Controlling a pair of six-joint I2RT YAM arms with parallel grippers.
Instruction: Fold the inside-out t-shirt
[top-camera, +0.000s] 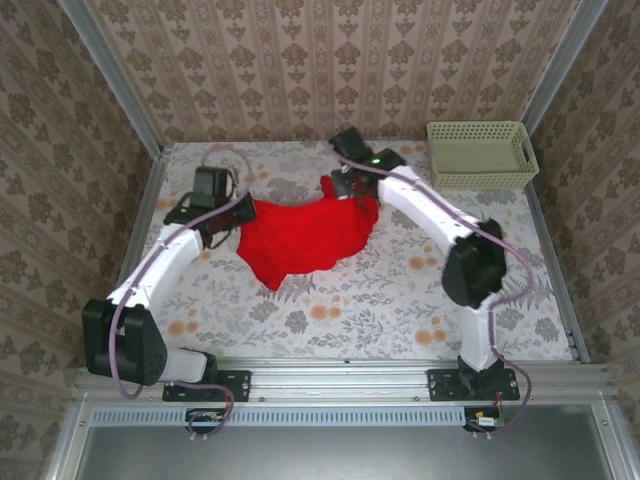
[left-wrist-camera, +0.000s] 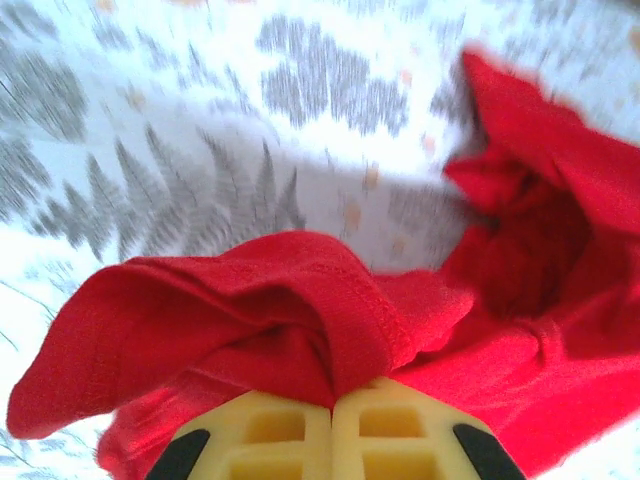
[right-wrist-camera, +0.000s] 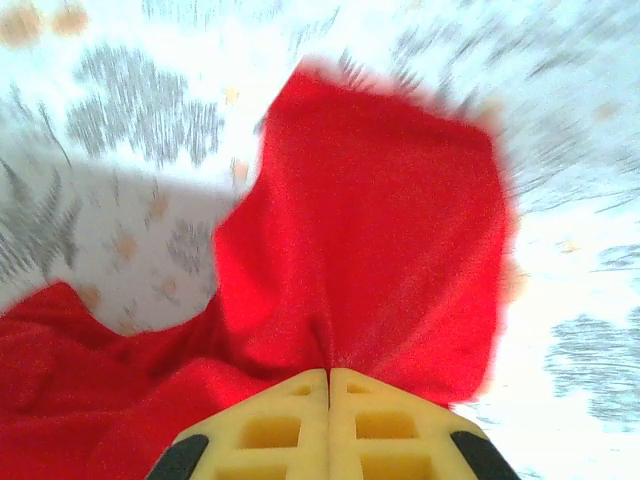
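Inside-out t-shirt (top-camera: 305, 235), bright red soft cloth — bunched left of the pale green plastic basket (top-camera: 480, 178).
Left gripper (left-wrist-camera: 332, 402) and right gripper (right-wrist-camera: 329, 376) each pinch its edge.

Top external: fixed high behind the arm bases (top-camera: 215, 385), looking down across the whole tabletop (top-camera: 400, 290). Wrist views: each looks past its own tip, the left end effector (left-wrist-camera: 332, 405) and right end effector (right-wrist-camera: 329, 378), close over the red t-shirt (top-camera: 305, 235), shared by all three.

red t-shirt (top-camera: 305, 235), crumpled, apparently partly lifted
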